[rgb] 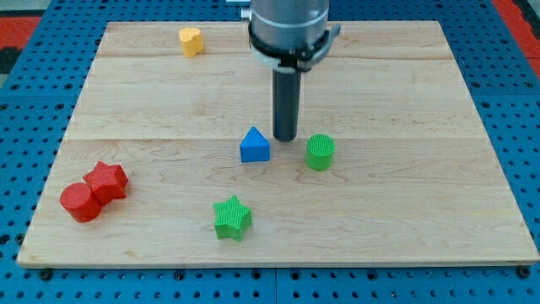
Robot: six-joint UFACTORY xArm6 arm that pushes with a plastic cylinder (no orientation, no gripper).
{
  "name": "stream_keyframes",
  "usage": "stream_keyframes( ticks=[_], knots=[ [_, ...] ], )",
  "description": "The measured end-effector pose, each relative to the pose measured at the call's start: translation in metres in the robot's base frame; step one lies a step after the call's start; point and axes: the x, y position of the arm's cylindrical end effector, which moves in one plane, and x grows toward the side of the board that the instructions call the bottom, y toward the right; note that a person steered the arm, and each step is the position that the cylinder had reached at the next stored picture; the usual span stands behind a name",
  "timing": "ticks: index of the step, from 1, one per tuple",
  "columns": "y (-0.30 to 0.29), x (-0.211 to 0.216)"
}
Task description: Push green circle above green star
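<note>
My tip [285, 138] stood on the wooden board [405, 211] near its middle, the dark rod rising straight up to the grey arm housing at the view's top. The rod carried no pincer, so there was nothing to be apart, together or clamped. The tip sat between two blocks: the blue triangle [255, 145] just beside it toward the view's left and slightly lower, and the green circle [320, 152] near it toward the view's lower right, with a small gap showing on each side. The green star [232, 218] lay well below, toward the view's bottom and to the left of the circle. At the board's left edge the red circle [80, 202] and red star [107, 181] touched each other. A yellow heart [191, 40] rested near the top edge. Blue pegboard [25, 101] surrounded the board.
</note>
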Motion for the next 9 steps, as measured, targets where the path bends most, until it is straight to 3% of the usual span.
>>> stream_keyframes(
  ticks=[1, 2, 3, 4, 5, 7, 9],
  knots=[
    [0.063, 0.031],
    [0.040, 0.077],
    [-0.012, 0.084],
    [0.066, 0.097],
    [0.057, 0.145],
    [-0.005, 0.120],
    [-0.031, 0.092]
  ],
)
